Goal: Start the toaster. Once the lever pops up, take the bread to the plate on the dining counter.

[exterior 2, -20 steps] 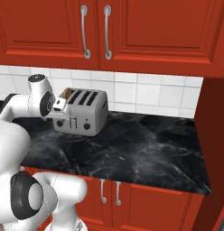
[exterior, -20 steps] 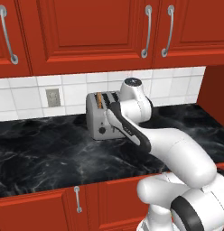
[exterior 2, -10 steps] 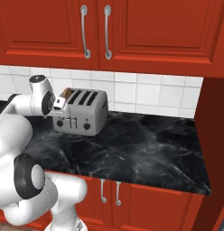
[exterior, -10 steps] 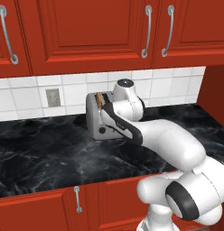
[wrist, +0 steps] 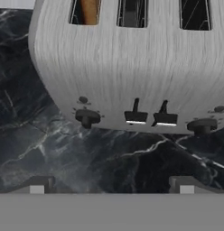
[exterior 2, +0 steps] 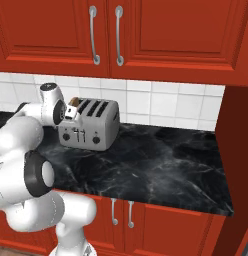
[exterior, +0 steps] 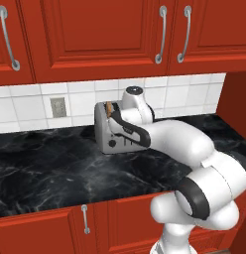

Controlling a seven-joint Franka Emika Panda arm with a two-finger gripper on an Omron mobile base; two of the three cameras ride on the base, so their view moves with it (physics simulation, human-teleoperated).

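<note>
The grey metal toaster stands on the black marble counter close to the white tiled wall, under the red upper cabinets. A tan-brown slice of bread sits upright in the leftmost slot as seen from the hand, its top edge poking above the slot in the left base view. On the toaster's front face are two black knobs, one at each end, and between them two thin sliders side by side, both high in their tracks. The gripper is just in front of that face, above the counter and apart from the toaster, its two fingertips spread wide with nothing between them. From the right base view the white arm reaches in from the left, with the hand near the toaster's left end. An outlet sits in the tiles left of the toaster.
</note>
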